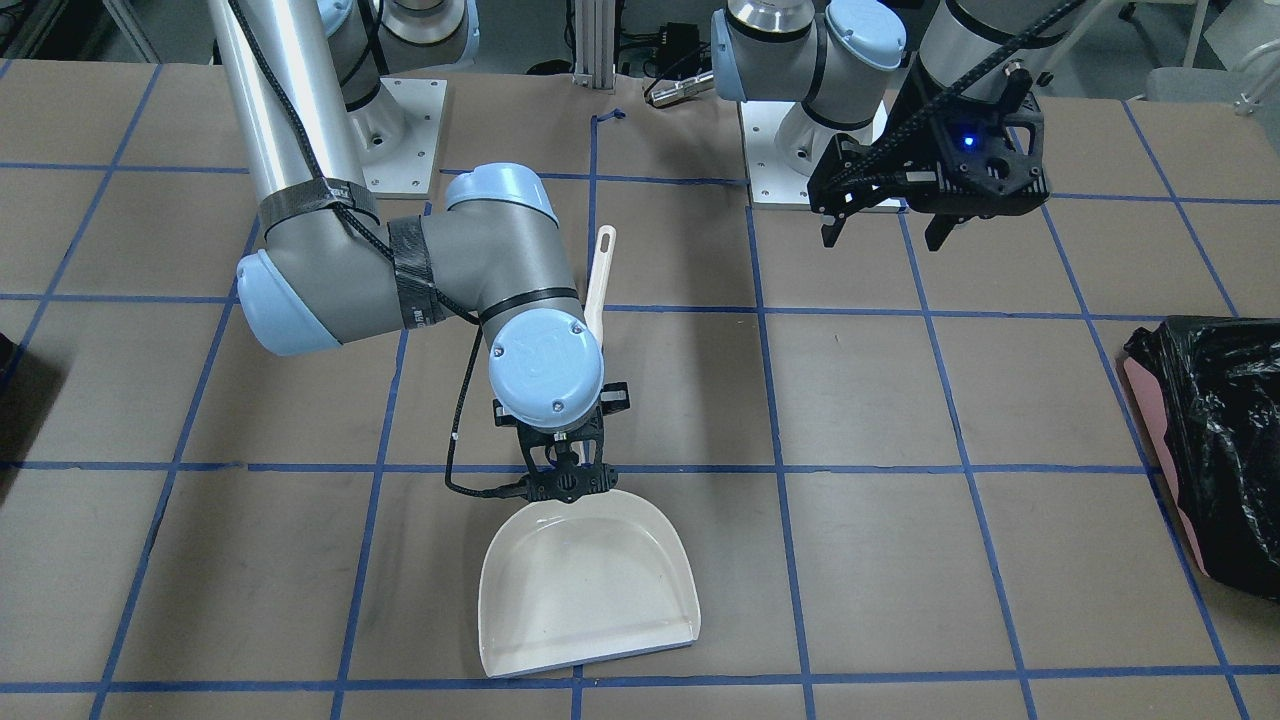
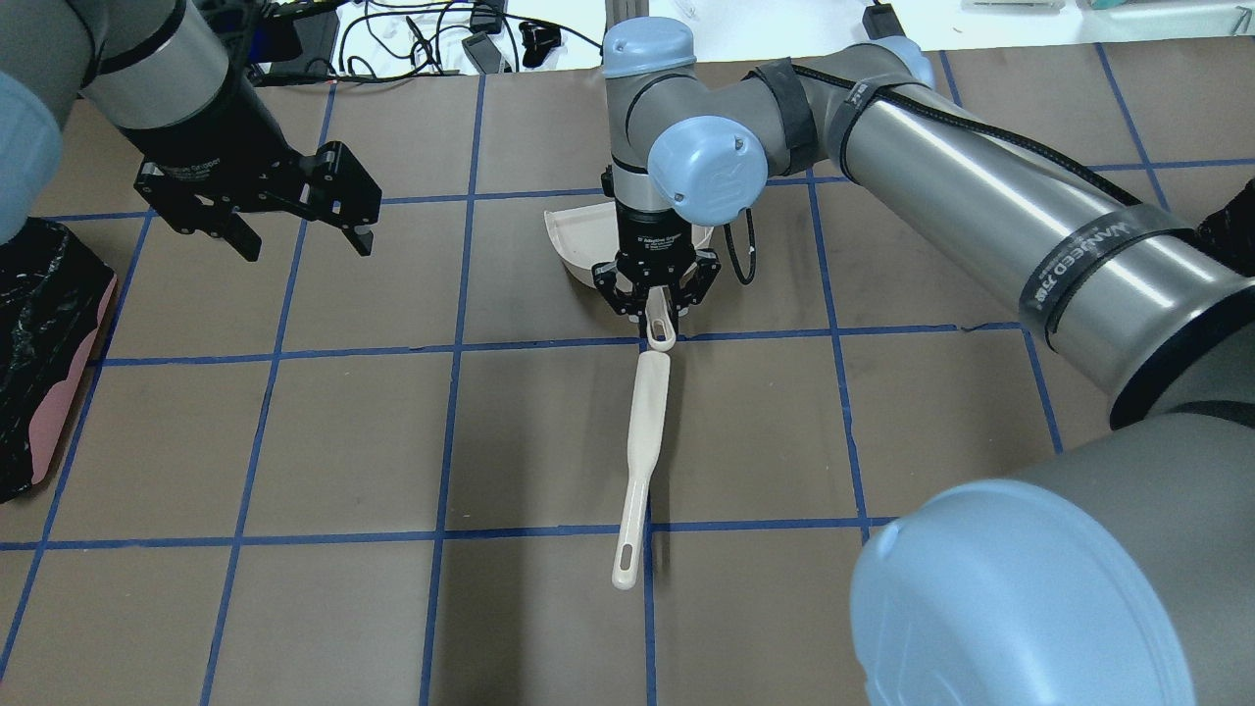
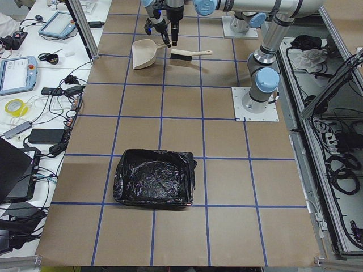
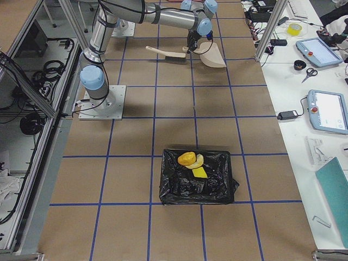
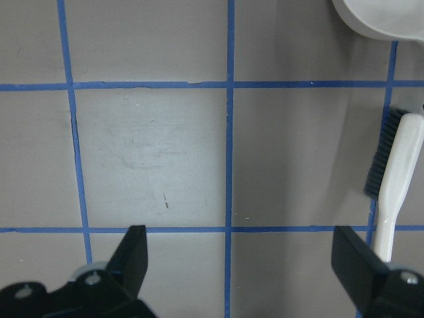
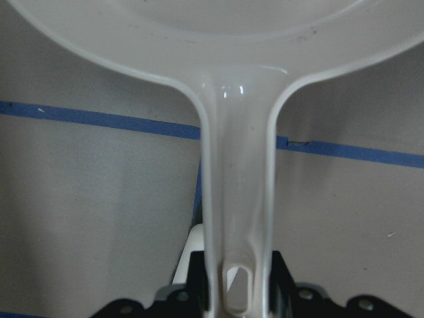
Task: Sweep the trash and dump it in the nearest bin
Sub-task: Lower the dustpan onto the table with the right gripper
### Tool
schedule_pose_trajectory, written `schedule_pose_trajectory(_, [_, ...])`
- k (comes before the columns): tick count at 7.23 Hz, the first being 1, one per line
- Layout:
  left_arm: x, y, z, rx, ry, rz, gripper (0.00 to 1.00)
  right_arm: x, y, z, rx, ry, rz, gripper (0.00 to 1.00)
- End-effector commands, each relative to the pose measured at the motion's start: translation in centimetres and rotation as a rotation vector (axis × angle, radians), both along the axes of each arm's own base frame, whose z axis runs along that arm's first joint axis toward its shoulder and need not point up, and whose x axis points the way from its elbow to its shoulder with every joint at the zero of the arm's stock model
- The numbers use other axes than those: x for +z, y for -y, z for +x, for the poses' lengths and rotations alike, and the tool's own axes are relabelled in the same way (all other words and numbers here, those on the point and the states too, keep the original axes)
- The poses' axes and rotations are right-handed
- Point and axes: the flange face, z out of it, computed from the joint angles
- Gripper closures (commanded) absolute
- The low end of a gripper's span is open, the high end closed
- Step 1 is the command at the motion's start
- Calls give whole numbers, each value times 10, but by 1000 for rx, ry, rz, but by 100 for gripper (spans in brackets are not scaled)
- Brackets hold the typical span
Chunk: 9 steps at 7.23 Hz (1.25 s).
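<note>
The trash lies inside the black bin (image 4: pixel 169 187) in the exterior right view: an orange-brown ball (image 4: pixel 187 159), a croissant-like piece (image 4: pixel 199 161) and a yellow wedge (image 4: pixel 199 172). Only a dark corner of this bin shows in the front view (image 1: pixel 8 365) and in the overhead view (image 2: pixel 1230 221). The cream dustpan (image 1: pixel 585 585) is held tilted and empty above the table. My right gripper (image 1: pixel 567 485) is shut on its handle (image 6: pixel 237 199), as the overhead view (image 2: pixel 659 312) also shows. My left gripper (image 2: pixel 299 235) hangs open and empty above the table.
A cream brush (image 2: pixel 642 441) lies on the table just behind the dustpan handle. It also shows at the right edge of the left wrist view (image 5: pixel 392 192). A pink bin lined with a black bag (image 1: pixel 1215 440) stands at the table end on my left.
</note>
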Motion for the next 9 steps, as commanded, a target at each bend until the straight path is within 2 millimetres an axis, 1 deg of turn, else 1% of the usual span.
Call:
schedule_pose_trajectory(1, [0,1,-1,2,-3,-5,0,-4,-1,-2,-5,-6,11,100])
schedule_pose_trajectory(2, [2,4,0,-5,0,-35,0,-4,-1,-4,-14,-8,13,89])
schedule_pose_trajectory(3, [2,6,0,-15,0,-42,0,-6,0,-8,-32,-15,17,29])
schedule_pose_trajectory(4, [1,9,3,-12,3,-64,0,-4,0,-8,-46,-18,12,0])
schedule_pose_trajectory(5, [-2,14,2,-25,6,-87,0,0,0,-8,-46,-16,7,0])
schedule_pose_trajectory(6, [-3,17,1,-40,7,-95,0,17,-2,-10,-49,-9,-15,0])
schedule_pose_trajectory(7, [-4,17,1,-42,7,-92,0,43,-7,-13,-64,-3,-45,0])
schedule_pose_trajectory(8, [-5,17,1,-44,7,-91,0,79,-19,-19,-73,4,-70,0])
schedule_pose_trajectory(9, [-5,18,1,-53,7,-91,0,123,-39,-28,-78,8,-86,0])
